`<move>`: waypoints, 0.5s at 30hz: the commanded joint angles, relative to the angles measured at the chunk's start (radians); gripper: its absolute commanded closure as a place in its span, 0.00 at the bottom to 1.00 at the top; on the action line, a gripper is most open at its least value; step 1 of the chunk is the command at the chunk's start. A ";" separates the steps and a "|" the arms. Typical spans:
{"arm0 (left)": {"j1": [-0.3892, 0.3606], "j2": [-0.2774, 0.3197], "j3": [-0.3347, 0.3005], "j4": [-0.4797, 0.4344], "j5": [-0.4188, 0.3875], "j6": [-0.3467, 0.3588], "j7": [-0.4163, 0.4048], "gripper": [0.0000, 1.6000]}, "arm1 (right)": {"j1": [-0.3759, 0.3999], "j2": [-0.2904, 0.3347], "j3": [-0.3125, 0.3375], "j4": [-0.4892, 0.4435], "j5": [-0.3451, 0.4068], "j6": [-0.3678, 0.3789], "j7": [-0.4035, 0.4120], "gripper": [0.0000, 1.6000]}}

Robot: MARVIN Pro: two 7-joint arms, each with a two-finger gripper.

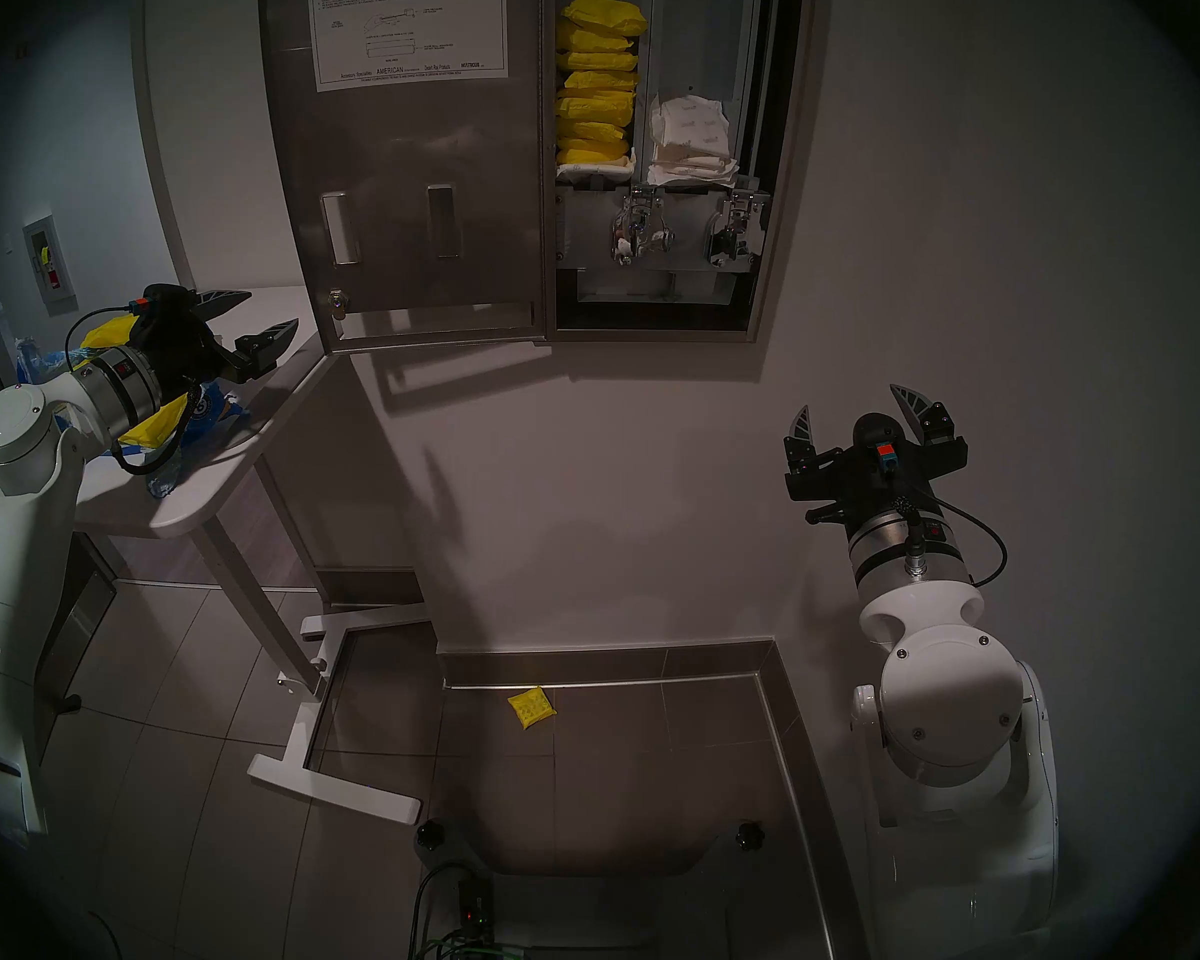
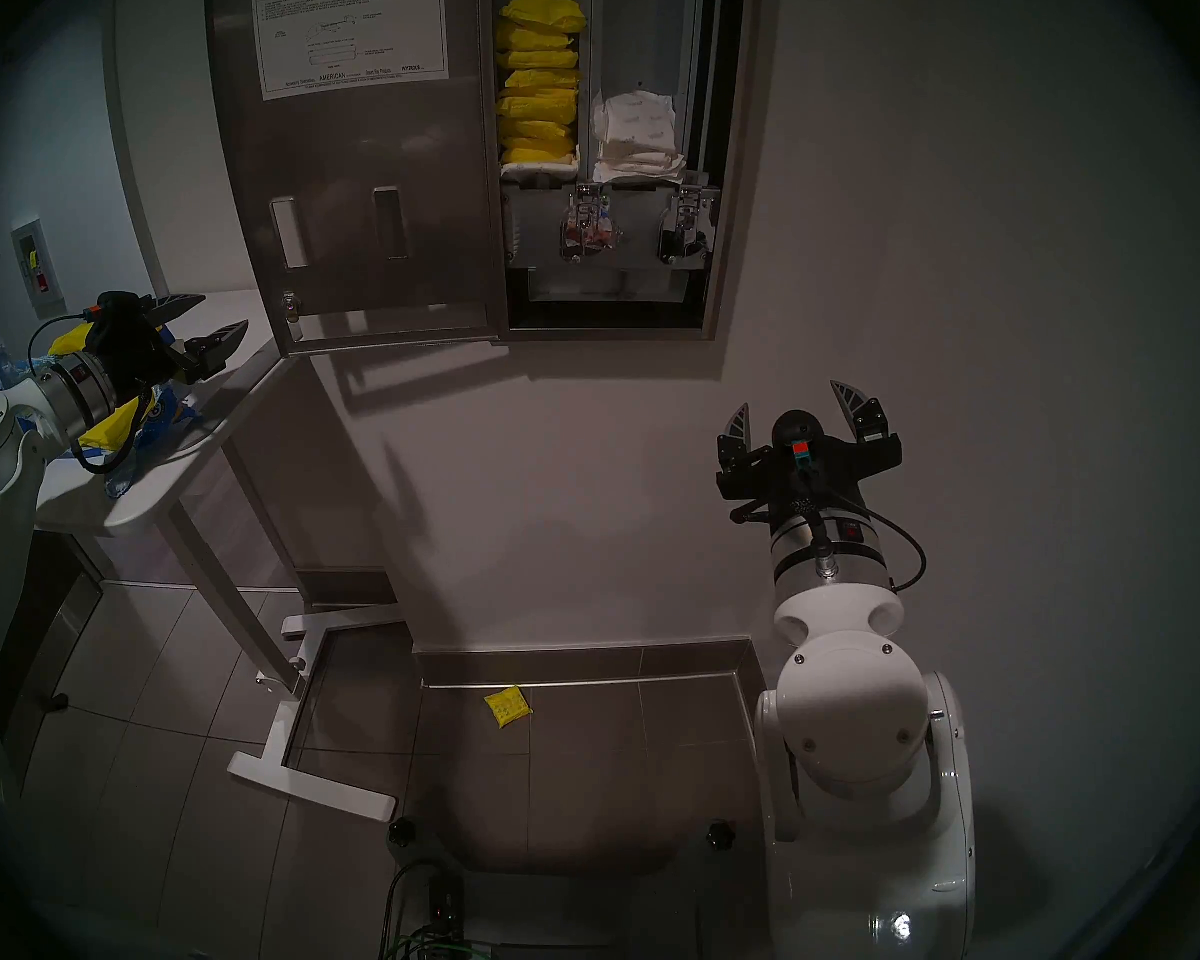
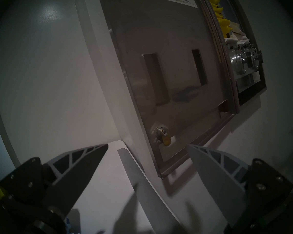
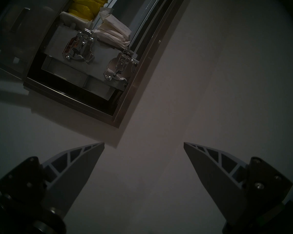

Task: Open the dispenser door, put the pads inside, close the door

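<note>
Your left gripper [image 1: 256, 320], fingers spread and empty, faces the open door [image 1: 403, 176], probably to push it shut. Your right gripper [image 1: 860, 411] waits released, clear of the stacked yellow pads [image 1: 597, 86].

I see my left gripper [image 1: 254, 313] hemmed between the white table [image 1: 188, 501] below and the swung-open dispenser door [image 1: 417, 162]; my right gripper [image 1: 853, 411] faces bare wall.

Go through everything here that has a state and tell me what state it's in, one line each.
dispenser door: swung fully open, instruction sheet facing out.
yellow pads: stacked in the dispenser's left column.
white pads: piled in the right column.
fallen yellow pad: lying on the floor.
left end effector: open, empty, over the table.
right end effector: open, empty.
</note>
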 commanded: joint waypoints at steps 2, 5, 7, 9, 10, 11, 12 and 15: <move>-0.126 0.027 0.029 0.005 -0.030 -0.050 0.044 0.00 | 0.011 0.000 0.002 -0.036 -0.002 -0.014 -0.012 0.00; -0.152 0.026 0.055 0.011 -0.034 -0.055 0.055 0.00 | 0.011 0.000 0.001 -0.036 -0.002 -0.014 -0.013 0.00; -0.156 0.029 0.068 0.007 -0.040 -0.059 0.066 0.00 | 0.011 0.000 0.001 -0.036 -0.002 -0.014 -0.013 0.00; -0.154 0.035 0.079 0.000 -0.048 -0.064 0.078 0.00 | 0.011 0.000 0.001 -0.035 -0.002 -0.014 -0.014 0.00; -0.182 0.030 0.095 0.011 -0.045 -0.064 0.077 0.00 | 0.011 0.000 0.001 -0.035 -0.002 -0.014 -0.014 0.00; -0.164 0.038 0.093 -0.002 -0.052 -0.067 0.087 0.00 | 0.011 0.000 0.001 -0.035 -0.002 -0.014 -0.014 0.00; -0.187 0.034 0.107 0.009 -0.049 -0.067 0.087 0.00 | 0.010 0.000 0.000 -0.035 -0.002 -0.014 -0.015 0.00; -0.186 0.042 0.120 0.004 -0.057 -0.074 0.101 0.00 | 0.010 0.001 0.000 -0.035 -0.002 -0.014 -0.016 0.00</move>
